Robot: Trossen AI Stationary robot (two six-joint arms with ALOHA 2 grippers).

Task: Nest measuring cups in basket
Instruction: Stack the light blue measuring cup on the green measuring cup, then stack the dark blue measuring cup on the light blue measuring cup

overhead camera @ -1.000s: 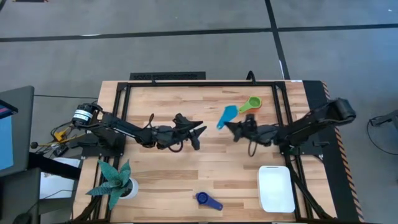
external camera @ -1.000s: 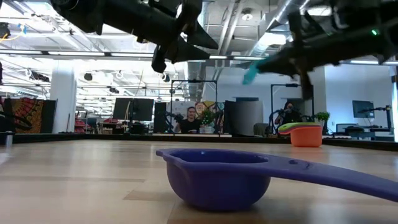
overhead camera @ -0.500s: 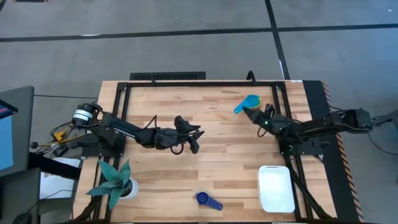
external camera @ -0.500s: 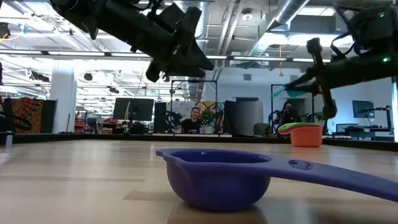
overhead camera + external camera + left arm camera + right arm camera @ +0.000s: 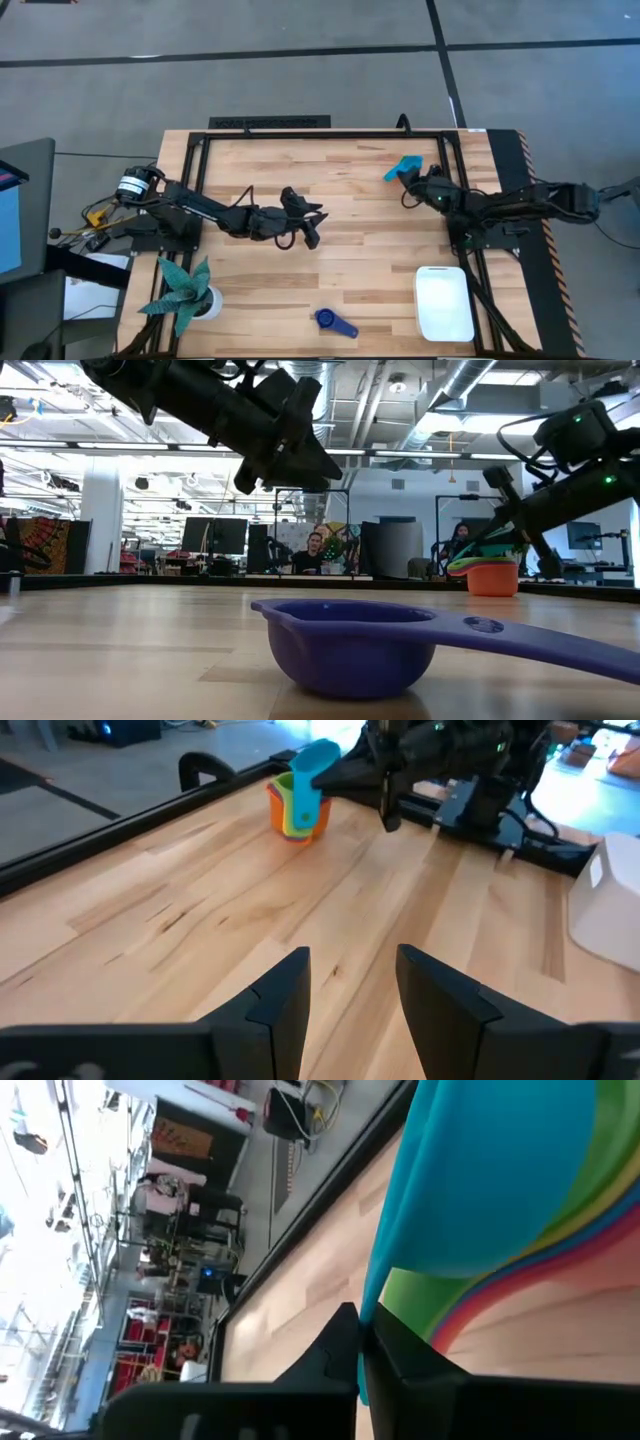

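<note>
Right gripper point(image 5: 412, 180) reaching over the far right of the tabletop point(image 5: 330, 270), jaws pinched together on the handle of the teal cup point(image 5: 404, 167). Setting that cup into the stack point(image 5: 296, 805) of green, yellow, orange and red cups near the far edge; teal bowl appearing seated in the green one, though depth of seating hard to judge.

Left gripper point(image 5: 308, 222) hanging idle above mid-tabletop, jaws apart, holding nothing.

Blue cup point(image 5: 335, 322) lying alone at the near edge, well apart from the stack. Basket point(image 5: 443, 303) sitting at the near right corner, holding nothing visible. Plant point(image 5: 187, 290) at near left, not part of the job.

Handling, as judged: cups looking like thin rigid plastic, very light, smooth, likely to skid or tip if nudged. Flat handle reading as the best hold, pinched across its thin faces; the rim of the bowl a poorer option, being curved and slick. Stack probably top-heavy on one side with handles fanned out, so lifting by the lowest cup's handle or carrying low seeming safest.
</note>
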